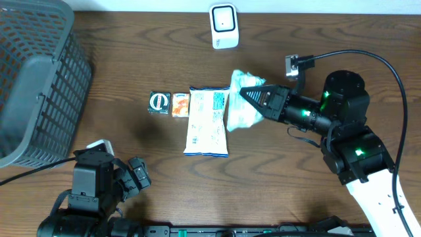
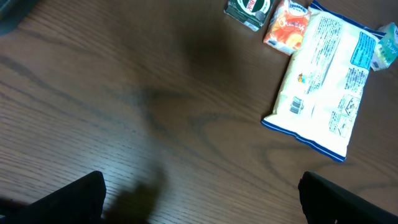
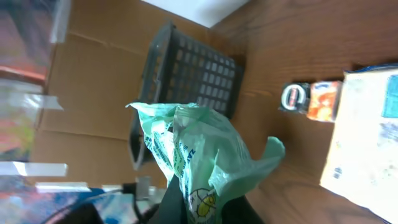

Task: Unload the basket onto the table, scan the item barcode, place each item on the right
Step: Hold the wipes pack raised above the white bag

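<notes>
My right gripper (image 1: 248, 96) is shut on a crumpled pale green packet (image 1: 242, 108), the item, and holds it in the air over the middle of the table. The right wrist view has the green packet (image 3: 199, 155) sticking up from between the dark fingers of my right gripper (image 3: 205, 208). No barcode shows on it. A white scanner (image 1: 223, 25) stands at the table's far edge, beyond the packet. My left gripper (image 1: 136, 172) is well above the table at the front left. In its wrist view the left gripper (image 2: 202, 202) is open over bare wood.
A grey basket (image 1: 33, 85) fills the far left corner. In a row left of the held packet lie a dark packet (image 1: 159, 102), an orange packet (image 1: 181, 104) and a white and blue bag (image 1: 208, 122). A barcode (image 2: 296, 106) shows on the bag.
</notes>
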Tool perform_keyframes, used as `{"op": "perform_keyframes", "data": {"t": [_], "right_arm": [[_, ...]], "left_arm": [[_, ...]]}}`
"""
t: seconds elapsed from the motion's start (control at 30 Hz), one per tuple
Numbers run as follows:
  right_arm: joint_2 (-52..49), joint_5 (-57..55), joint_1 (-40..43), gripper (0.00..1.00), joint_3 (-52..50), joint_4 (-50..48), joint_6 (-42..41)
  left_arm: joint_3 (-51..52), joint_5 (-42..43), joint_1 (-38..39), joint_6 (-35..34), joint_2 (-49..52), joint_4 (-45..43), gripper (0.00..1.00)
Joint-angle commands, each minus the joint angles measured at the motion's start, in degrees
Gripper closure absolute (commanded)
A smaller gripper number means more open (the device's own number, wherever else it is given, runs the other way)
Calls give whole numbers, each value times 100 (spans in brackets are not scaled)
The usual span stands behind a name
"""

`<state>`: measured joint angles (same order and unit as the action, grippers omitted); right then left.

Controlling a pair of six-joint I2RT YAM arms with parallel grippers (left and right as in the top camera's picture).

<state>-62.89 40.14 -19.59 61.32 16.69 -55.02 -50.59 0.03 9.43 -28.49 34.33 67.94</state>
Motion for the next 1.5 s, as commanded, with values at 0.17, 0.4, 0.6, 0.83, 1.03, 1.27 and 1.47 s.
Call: {"op": "perform_keyframes", "data": {"t": [0.17, 0.4, 0.6, 0.83, 1.03, 1.27, 1.47], "right_arm": [[-426, 63, -33, 99, 44, -144, -85], [-914, 232, -33, 99, 44, -11, -341], [-986, 291, -24, 99, 44, 39, -343], [-986, 291, -22, 99, 44, 181, -319], [-986, 293, -22, 99, 44, 243, -315], [-986, 293, -22, 99, 44, 243, -302], [-986, 293, -22, 99, 44, 243, -299]], "left_arm": [[13, -52, -13, 11, -24, 13, 2], [13, -52, -13, 11, -24, 13, 3], [13, -52, -13, 11, -24, 15, 2], [13, -52, -13, 11, -24, 15, 2], [13, -52, -13, 11, -24, 15, 2], [13, -52, -13, 11, -24, 13, 2], [13, -52, -13, 11, -24, 15, 2]]}}
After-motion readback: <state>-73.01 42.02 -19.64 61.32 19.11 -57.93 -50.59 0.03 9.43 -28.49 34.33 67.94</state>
